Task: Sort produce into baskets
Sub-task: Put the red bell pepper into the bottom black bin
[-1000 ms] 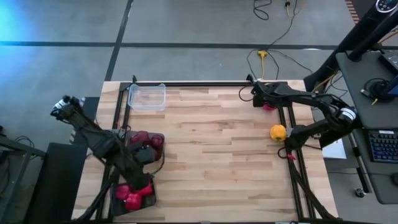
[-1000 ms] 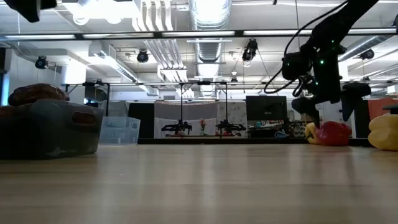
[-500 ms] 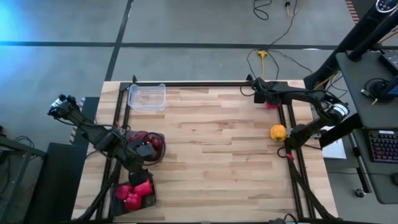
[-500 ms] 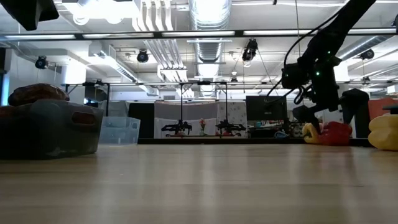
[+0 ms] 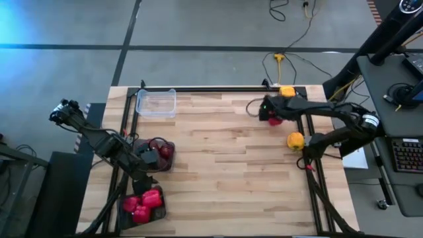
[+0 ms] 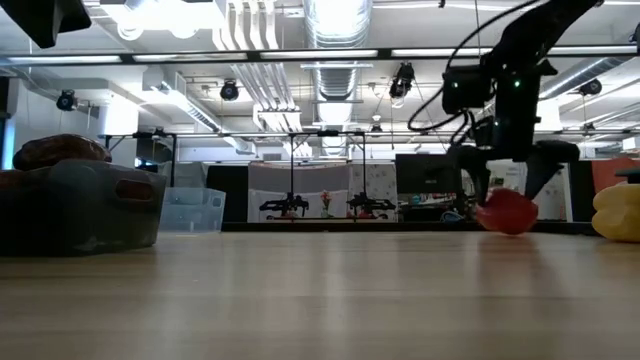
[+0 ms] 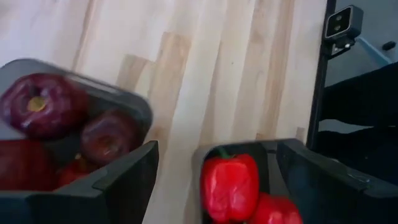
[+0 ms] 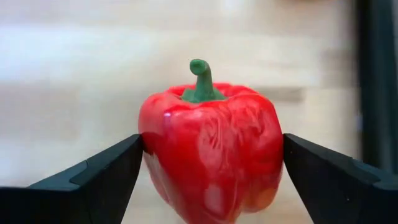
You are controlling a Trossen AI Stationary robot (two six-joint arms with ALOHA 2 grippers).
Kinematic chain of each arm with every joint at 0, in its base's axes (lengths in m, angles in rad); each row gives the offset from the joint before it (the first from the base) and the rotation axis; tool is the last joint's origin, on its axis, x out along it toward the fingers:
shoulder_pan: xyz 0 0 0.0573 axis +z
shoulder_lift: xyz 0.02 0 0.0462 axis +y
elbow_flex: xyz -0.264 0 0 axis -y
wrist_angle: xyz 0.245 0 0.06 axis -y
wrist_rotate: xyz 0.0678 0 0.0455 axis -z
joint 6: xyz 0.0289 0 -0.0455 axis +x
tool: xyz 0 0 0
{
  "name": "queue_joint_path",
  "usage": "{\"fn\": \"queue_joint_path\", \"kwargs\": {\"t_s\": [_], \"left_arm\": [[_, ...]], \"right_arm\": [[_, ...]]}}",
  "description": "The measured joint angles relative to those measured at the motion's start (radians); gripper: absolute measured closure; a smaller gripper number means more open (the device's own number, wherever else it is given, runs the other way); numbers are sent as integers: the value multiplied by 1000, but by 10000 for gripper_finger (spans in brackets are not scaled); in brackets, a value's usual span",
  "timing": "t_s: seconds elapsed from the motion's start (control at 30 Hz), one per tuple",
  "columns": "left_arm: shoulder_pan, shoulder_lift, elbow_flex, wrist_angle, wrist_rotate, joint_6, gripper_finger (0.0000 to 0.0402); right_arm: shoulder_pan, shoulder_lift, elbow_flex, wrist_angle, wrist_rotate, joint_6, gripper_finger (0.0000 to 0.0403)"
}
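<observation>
My right gripper [image 5: 272, 116] is shut on a bright red pepper [image 8: 211, 165] near the table's far right corner; the pepper also shows in the low view [image 6: 505, 212]. My left gripper [image 5: 148, 180] is open and empty over the gap between two dark tubs. One tub [image 5: 158, 151] holds maroon apples [image 7: 43, 106]. The other tub [image 5: 142, 205] holds red peppers [image 7: 230, 186]. A clear tub [image 5: 156, 102] stands at the far left. One yellow pepper [image 5: 295, 140] lies at the right edge, another [image 5: 287, 92] at the far edge. My right gripper pinches the red pepper between its two fingers, one on each of two opposite side walls [image 8: 149, 152], around the pepper's widest part. The fingers [image 6: 478, 190] come down at it from above. The green stem [image 8: 200, 81] sticks out free, and the pepper hangs at about table height.
Black frame rails run along the table's left [image 5: 125, 132], far [image 5: 211, 89] and right [image 5: 309, 152] edges. The wide wooden middle of the table [image 5: 225, 158] lies between the arms. A desk with a keyboard [image 5: 406, 155] stands beyond the right edge.
My right gripper has taken hold of the red pepper at the far right corner and carried it toward the table's left and near side, uncovering a yellow pepper behind it. My left gripper has barely moved.
</observation>
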Motion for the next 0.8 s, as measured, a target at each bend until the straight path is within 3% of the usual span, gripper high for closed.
{"fn": "queue_joint_path", "kwargs": {"t_s": [0.2, 0.43, 0.6, 0.8], "left_arm": [[-1, -56, 0, -118, -23, -6, 106], [-25, -114, -7, -151, -73, -95, 105], [-149, -112, -78, 3, -149, -113, 88], [-233, -44, -254, 424, -243, -178, 55]], "right_arm": [[256, 39, 0, 89, 12, 38, 35], [598, 179, 87, 211, 20, 228, 35], [803, 355, 268, 205, 58, 167, 35], [989, 614, 579, 237, 44, -34, 35]]}}
